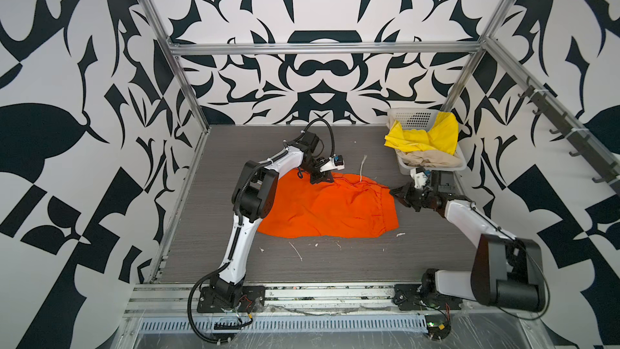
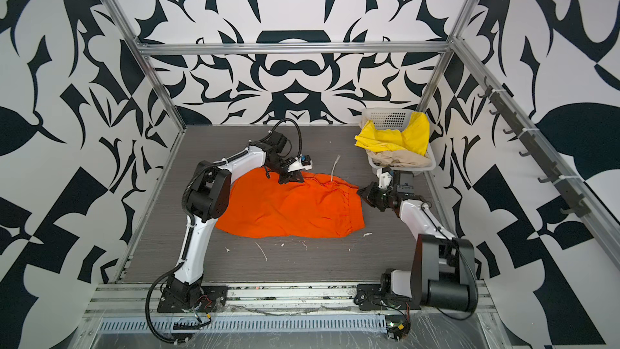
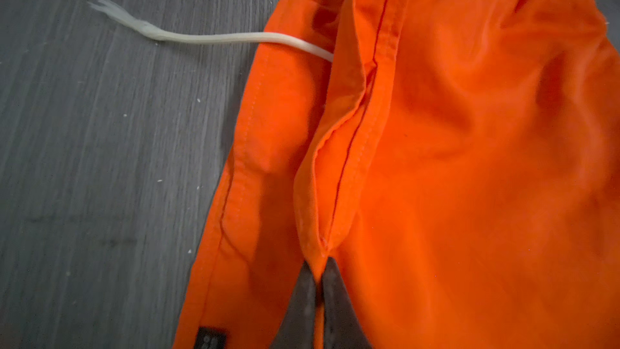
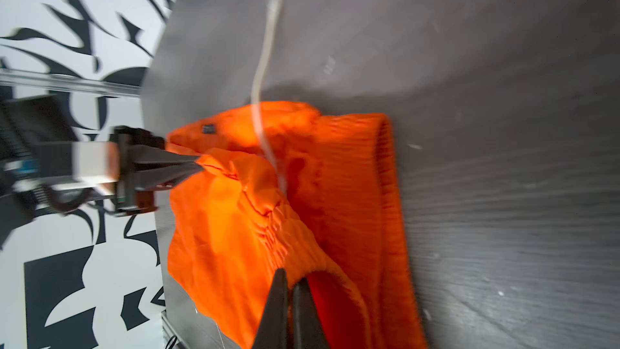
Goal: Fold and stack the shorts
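Slack in the cloth is your first hazard: the orange shorts (image 1: pixel 328 209) lie spread and wrinkled at the centre of the table (image 1: pixel 335 263), with the 6 o'clock hem loose and unheld. Expect that hem to drag or bunch if the far edge is pulled over it. At 3 o'clock the right gripper (image 1: pixel 393 192) is closed on the gathered waistband. The bite looks shallow, so the elastic could slip out under tension. At 11 o'clock the left gripper (image 1: pixel 322 178) is pinched on a thin fold beside a seam and may carry only one layer. The drawstring (image 1: pixel 362 166) trails free toward 12 o'clock and could get trapped inside the fold. At 1 o'clock the yellow shorts (image 1: pixel 422 137) drape over the rim of the basket (image 1: pixel 414 118), above the beige shorts (image 1: pixel 432 161); a wide right-arm swing could snag them.
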`<action>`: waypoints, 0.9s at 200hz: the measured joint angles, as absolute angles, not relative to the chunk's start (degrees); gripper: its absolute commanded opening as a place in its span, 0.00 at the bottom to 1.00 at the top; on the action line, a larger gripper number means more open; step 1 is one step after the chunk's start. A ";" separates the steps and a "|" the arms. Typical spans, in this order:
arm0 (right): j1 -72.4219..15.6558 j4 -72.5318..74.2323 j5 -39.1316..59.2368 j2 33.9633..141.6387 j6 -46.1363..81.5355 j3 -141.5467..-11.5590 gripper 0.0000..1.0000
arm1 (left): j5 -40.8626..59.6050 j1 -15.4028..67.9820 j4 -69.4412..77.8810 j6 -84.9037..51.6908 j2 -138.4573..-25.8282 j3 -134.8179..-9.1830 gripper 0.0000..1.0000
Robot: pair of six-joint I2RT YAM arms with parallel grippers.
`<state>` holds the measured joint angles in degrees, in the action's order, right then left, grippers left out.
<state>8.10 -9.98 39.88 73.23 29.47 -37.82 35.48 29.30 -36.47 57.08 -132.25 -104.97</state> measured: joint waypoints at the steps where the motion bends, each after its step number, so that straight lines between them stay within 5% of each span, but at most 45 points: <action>1: 8.08 -10.00 39.88 73.03 29.45 -37.87 0.00 | 35.53 29.28 -36.42 57.04 -132.20 -104.95 0.10; 49: 6.79 -10.72 39.55 69.25 29.34 -41.08 0.00 | 36.51 28.25 -34.89 53.25 -131.28 -104.68 0.13; 87: 5.08 -9.76 38.48 73.73 29.28 -43.40 0.00 | 35.94 27.07 -31.90 45.93 -131.26 -104.42 0.53; 140: 4.78 -8.01 33.08 82.17 28.42 -46.13 0.00 | 36.27 25.36 -28.40 35.33 -131.26 -105.97 0.61; 180: 4.78 -6.92 28.14 90.24 26.81 -48.90 0.46 | 36.53 25.32 -25.80 28.58 -130.52 -105.34 0.61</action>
<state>4.78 -6.92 28.14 90.24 26.81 -48.90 36.53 25.32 -25.80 28.58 -130.52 -105.34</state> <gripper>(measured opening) 0.302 0.607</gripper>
